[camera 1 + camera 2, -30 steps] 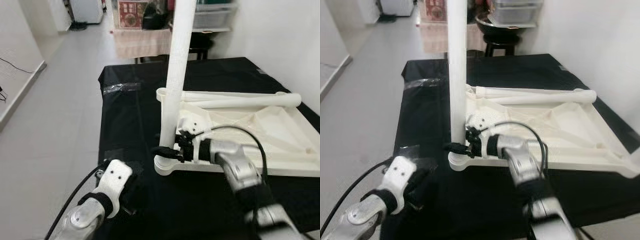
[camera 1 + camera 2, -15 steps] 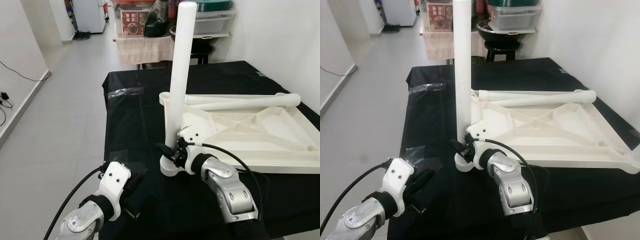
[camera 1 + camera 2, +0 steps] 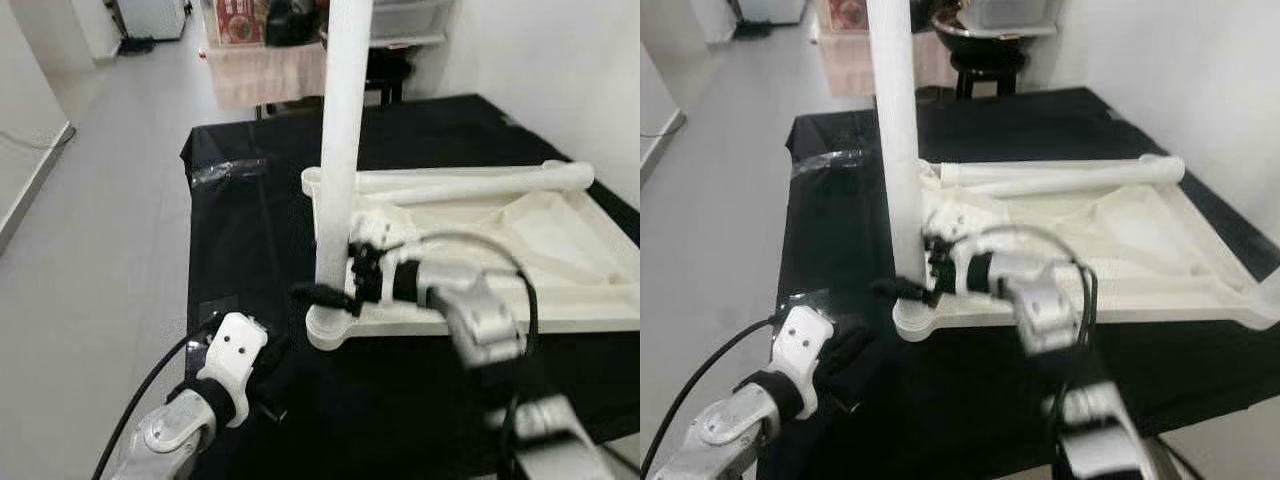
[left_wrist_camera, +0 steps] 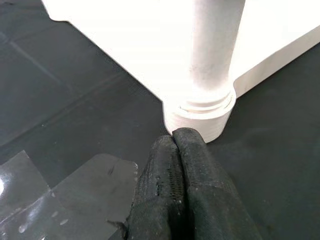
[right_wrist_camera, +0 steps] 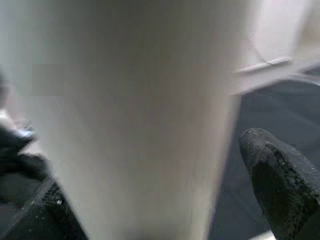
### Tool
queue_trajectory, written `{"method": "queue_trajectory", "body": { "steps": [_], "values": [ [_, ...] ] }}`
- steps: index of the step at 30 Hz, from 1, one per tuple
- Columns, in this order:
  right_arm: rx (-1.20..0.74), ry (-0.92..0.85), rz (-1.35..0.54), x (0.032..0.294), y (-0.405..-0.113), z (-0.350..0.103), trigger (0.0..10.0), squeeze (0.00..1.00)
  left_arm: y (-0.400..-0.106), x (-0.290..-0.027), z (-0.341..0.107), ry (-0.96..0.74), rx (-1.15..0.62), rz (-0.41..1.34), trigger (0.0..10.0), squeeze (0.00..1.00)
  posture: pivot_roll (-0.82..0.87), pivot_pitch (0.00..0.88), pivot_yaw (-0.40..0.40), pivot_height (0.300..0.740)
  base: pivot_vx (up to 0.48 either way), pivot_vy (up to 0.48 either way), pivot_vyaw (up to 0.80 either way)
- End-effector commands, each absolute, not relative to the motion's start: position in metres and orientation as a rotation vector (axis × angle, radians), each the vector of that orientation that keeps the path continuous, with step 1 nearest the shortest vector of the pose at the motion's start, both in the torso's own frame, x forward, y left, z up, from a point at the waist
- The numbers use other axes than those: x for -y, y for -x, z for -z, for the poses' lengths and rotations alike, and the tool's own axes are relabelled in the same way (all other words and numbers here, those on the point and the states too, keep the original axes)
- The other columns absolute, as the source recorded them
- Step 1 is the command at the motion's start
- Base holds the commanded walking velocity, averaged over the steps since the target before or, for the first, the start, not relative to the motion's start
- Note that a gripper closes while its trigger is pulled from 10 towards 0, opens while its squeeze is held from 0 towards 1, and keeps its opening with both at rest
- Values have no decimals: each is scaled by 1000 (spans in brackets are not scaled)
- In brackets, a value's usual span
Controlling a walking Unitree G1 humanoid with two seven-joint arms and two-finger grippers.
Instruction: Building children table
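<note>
The white tabletop (image 3: 570, 312) lies upside down on the black-covered table. One white leg (image 3: 338, 150) stands upright in its near-left corner socket (image 3: 330, 330). My right gripper (image 3: 335, 292) is at the base of this leg, open around it, with one black finger (image 5: 280, 185) on each side. My left gripper (image 4: 175, 150) is shut with nothing in it. It rests low on the cloth, with its tips just short of the socket. Two more white legs (image 3: 470, 183) lie along the tabletop's far edge.
Clear tape patches (image 3: 225, 172) are stuck to the black cloth (image 3: 250, 240), one right beside my left gripper. The table's left edge drops to grey floor (image 3: 90, 220). A white wall (image 3: 560, 60) runs along the right. A stool and shelves stand beyond the far end.
The head view has tilted and shifted. My right gripper stays at the leg's base while its arm has swung and looks blurred. The left gripper has hardly moved.
</note>
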State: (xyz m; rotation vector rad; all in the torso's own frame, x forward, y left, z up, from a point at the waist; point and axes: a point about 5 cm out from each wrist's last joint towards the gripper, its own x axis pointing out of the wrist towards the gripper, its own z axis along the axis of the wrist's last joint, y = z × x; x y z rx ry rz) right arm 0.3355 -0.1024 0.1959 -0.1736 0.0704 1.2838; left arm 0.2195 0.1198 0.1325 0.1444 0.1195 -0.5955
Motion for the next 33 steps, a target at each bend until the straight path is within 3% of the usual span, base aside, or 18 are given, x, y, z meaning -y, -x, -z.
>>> {"method": "queue_trajectory", "body": {
  "steps": [1,4,5,15,19,21,22,23,24,25,33],
  "values": [
    [-127,158,-1382,99,-339,-187,7294,0,-218,-120,-129,-139,-130,594,10000,0,19,60,-33,740,0,0,0],
    [-139,156,-1400,98,-341,-187,7294,0,-218,-120,-129,-138,-129,593,10000,0,19,60,-33,740,0,0,0],
    [-152,152,-1409,98,-343,-186,0,0,-218,-119,-129,-137,-128,593,10000,0,22,61,-34,740,0,0,0],
    [-146,143,-1427,111,-338,-182,0,0,-217,-119,-129,-126,-119,594,10000,0,6,73,-29,740,0,0,0],
    [-144,142,-1350,117,-330,-175,0,0,-217,-120,-130,-120,-117,596,10000,0,-9,83,-25,740,0,0,0],
    [-151,125,-1253,117,-325,-167,0,0,-218,-120,-130,-118,-116,596,10000,0,-10,85,-30,740,0,0,0],
    [-151,2,-988,110,-325,-152,0,0,-218,-121,-130,-117,-115,595,10000,0,-10,88,-28,740,0,0,0],
    [-151,2,-988,110,-325,-152,0,0,-218,-121,-130,-117,-115,595,10000,0,-10,88,-28,740,0,0,0],
    [-129,73,-786,107,-314,-138,0,0,-219,-122,-130,-116,-113,593,10000,0,-10,91,-25,740,0,0,0],
    [-133,30,-661,108,-312,-136,0,0,-219,-124,-130,-120,-113,593,10000,0,-31,81,-7,740,0,0,0],
    [-182,41,-664,108,-317,-128,0,0,-222,-124,-129,-122,-112,599,10000,0,-19,64,-13,740,0,0,0]
  ]
}}
